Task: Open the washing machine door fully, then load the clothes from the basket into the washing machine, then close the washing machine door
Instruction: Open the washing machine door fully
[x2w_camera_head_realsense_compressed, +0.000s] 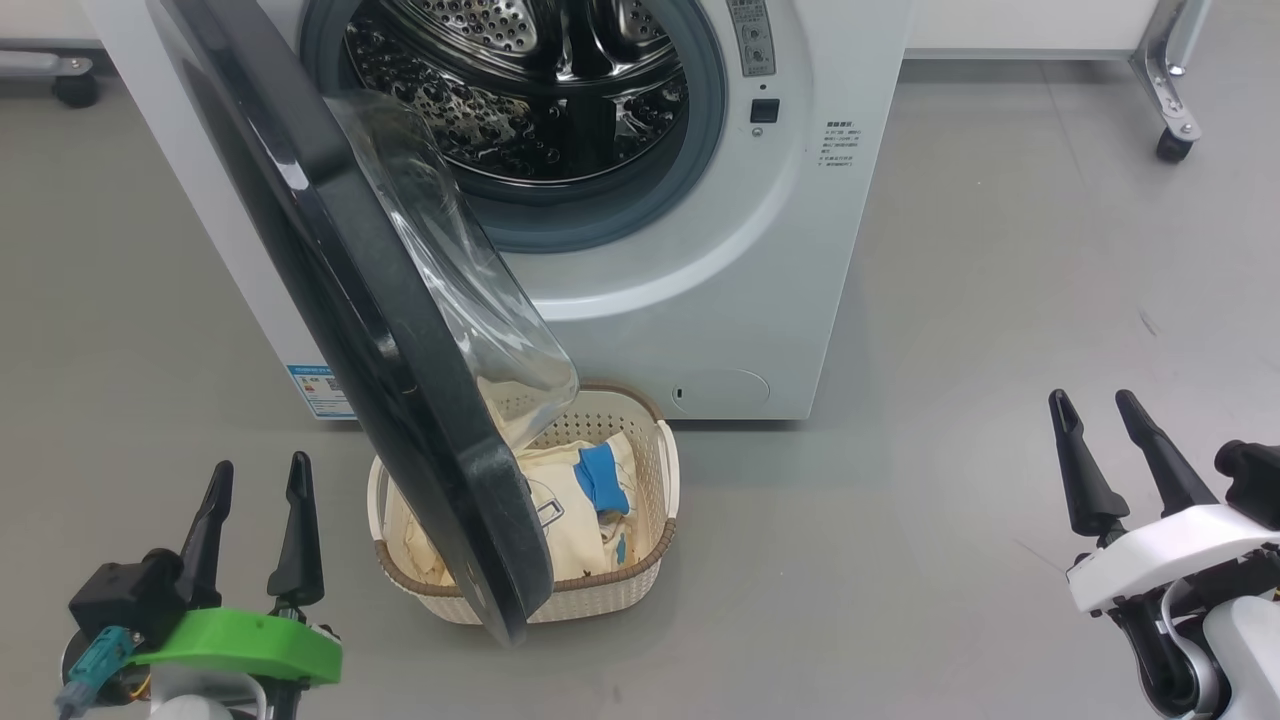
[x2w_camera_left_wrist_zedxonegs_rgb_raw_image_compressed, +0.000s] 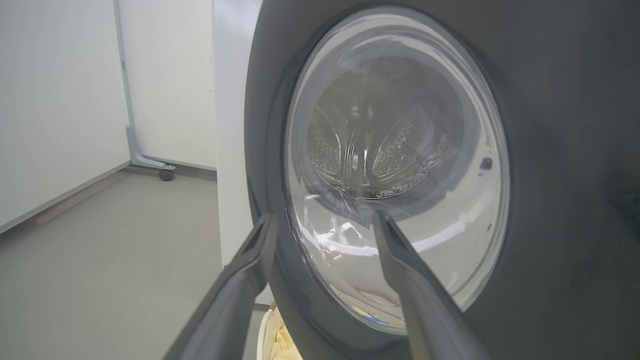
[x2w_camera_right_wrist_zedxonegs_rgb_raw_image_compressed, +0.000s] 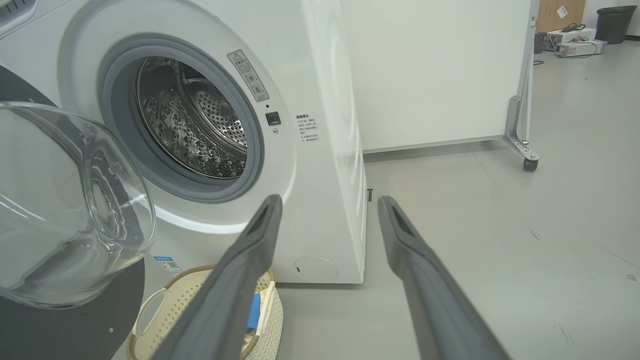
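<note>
washing machine door (x2w_camera_head_realsense_compressed: 340, 290) half open, near edge hanging over the basket (x2w_camera_head_realsense_compressed: 655, 560); rigid, glossy, probably slippery, so push on the black rim, not the glass; left gripper (x2w_camera_head_realsense_compressed: 260, 462) and right gripper (x2w_camera_head_realsense_compressed: 1090, 397) both spread, empty.

door (x2w_camera_head_realsense_compressed: 360, 330) showing glossy black | washer (x2w_camera_head_realsense_compressed: 700, 300) showing white | gasket (x2w_camera_head_realsense_compressed: 610, 222) showing grey | basket (x2w_camera_head_realsense_compressed: 600, 600) showing perforated cream, brown rim | clothes (x2w_camera_head_realsense_compressed: 565, 530) showing pale yellow, blue band

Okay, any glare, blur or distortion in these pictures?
Head view: sharp, with a glare streak on the washing machine door. Left wrist view: hazy reflections across its glass window, left fingers soft. Right wrist view: wide-angle bowing of the washing machine, right fingers blurred.
</note>
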